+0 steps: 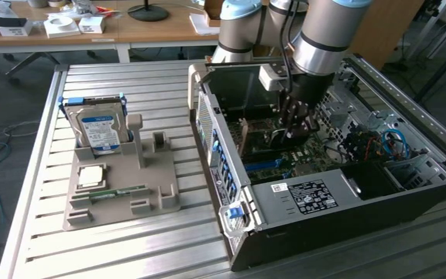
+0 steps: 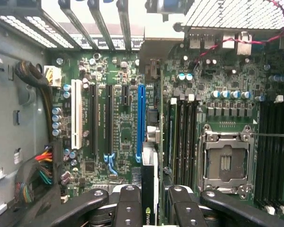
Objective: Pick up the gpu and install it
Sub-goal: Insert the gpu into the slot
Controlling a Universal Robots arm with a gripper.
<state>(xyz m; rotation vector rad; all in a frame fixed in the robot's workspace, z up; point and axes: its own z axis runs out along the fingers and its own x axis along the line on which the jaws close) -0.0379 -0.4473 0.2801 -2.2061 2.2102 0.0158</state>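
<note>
**Picture desk:** Where is your end effector in this one?

**Arm:** Down inside the open computer case, which lies on its side on the slatted metal bench. My arm reaches in over the motherboard.

**Picture desk:** And the gpu?

**Arm:** Clamped in my end effector. From the wrist it shows edge-on, a thin card with a green logo on its dark edge, gripped between my black fingers on either side. It hangs upright over the board, just beside the long blue expansion slot. Whether its edge touches that slot I cannot tell.

**Picture desk:** What else is in shot?

**Arm:** An empty CPU socket in its metal frame, on the far side of the card from the white slot. Outside the case, toward the exterior view's left, a grey holder stands on the bench. It carries a hard drive with a blue label, set upright, and a narrow green RAM stick lying flat.
</note>
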